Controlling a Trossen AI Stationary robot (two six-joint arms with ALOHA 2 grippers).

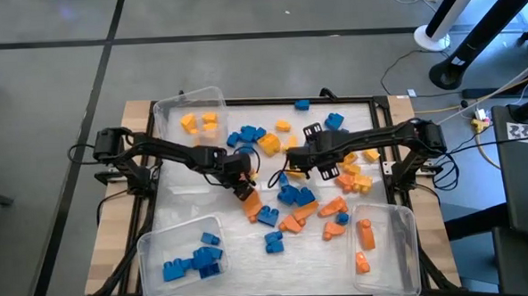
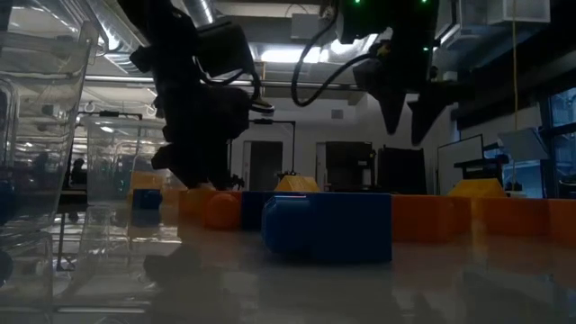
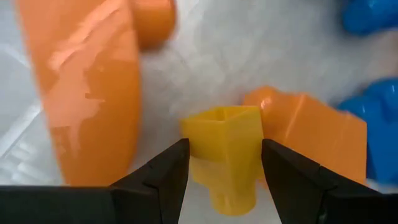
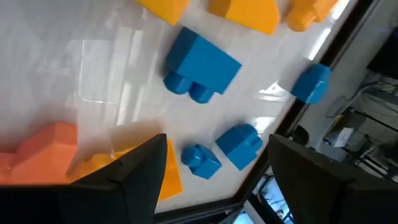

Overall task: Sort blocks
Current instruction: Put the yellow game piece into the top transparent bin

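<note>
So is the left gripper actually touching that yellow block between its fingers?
Touching. The left wrist view shows the left gripper with both fingers pressed against the sides of the yellow block, no gap visible.

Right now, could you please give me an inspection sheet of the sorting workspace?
Surface: white mat in a black frame on a wooden table.
Job's things: loose blocks mid-mat; yellow, blue and orange ones sorted into three clear bins.
Clutter: nothing seen.
Grippers: left gripper shut on a yellow block; right gripper open, hanging empty above the mat.
Cables: several on the floor beyond the table's right side.
Surroundings: grey floor, equipment stands.
</note>
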